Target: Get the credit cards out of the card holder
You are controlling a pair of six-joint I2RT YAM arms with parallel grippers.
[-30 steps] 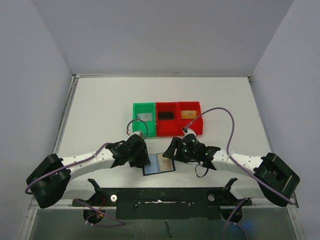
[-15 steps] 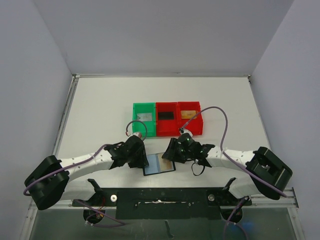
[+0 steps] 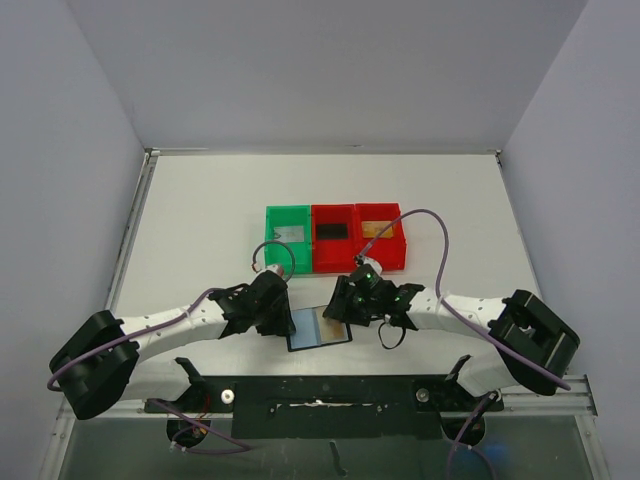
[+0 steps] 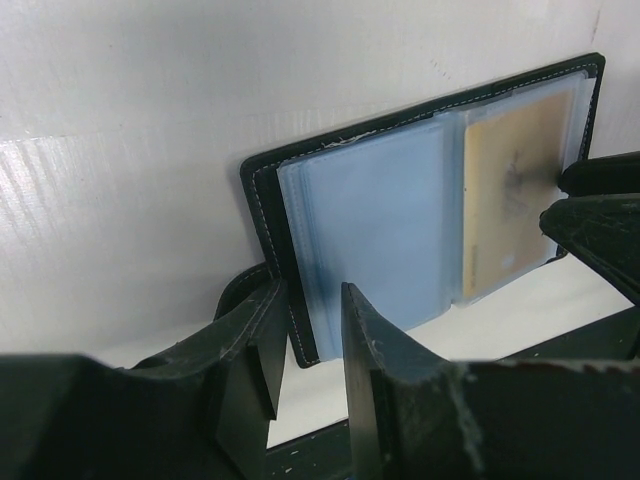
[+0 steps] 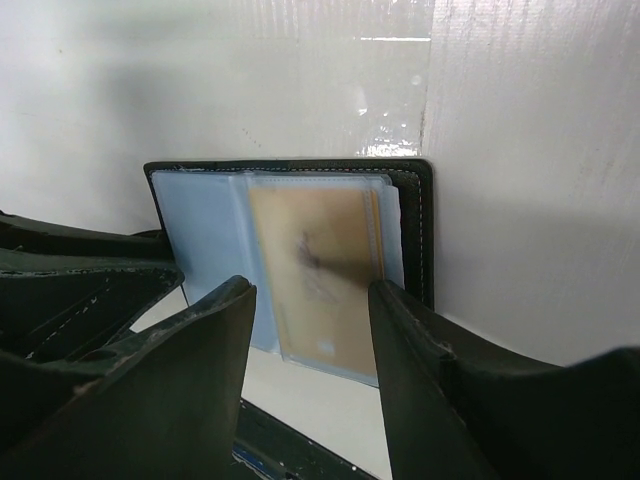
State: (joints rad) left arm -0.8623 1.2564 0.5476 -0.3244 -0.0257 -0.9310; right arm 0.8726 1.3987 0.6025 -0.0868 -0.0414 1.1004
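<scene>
Your right pincer (image 5: 312,295) has edged in toward the card holder (image 4: 262,200), jaws apart and empty, facing the gold card (image 4: 505,190) and likely about to extract it; your left pincer (image 4: 310,295) narrows, gripping the holder's left edge.

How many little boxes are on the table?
3, in one row: the green bin at the left, the middle red bin beside it, and the right red bin at the end. I see no others.

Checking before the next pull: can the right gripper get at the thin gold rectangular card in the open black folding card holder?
Probably yes: the right gripper stands open right before the gold card, nothing between them, though the card sits sleeved inside the card holder.
</scene>
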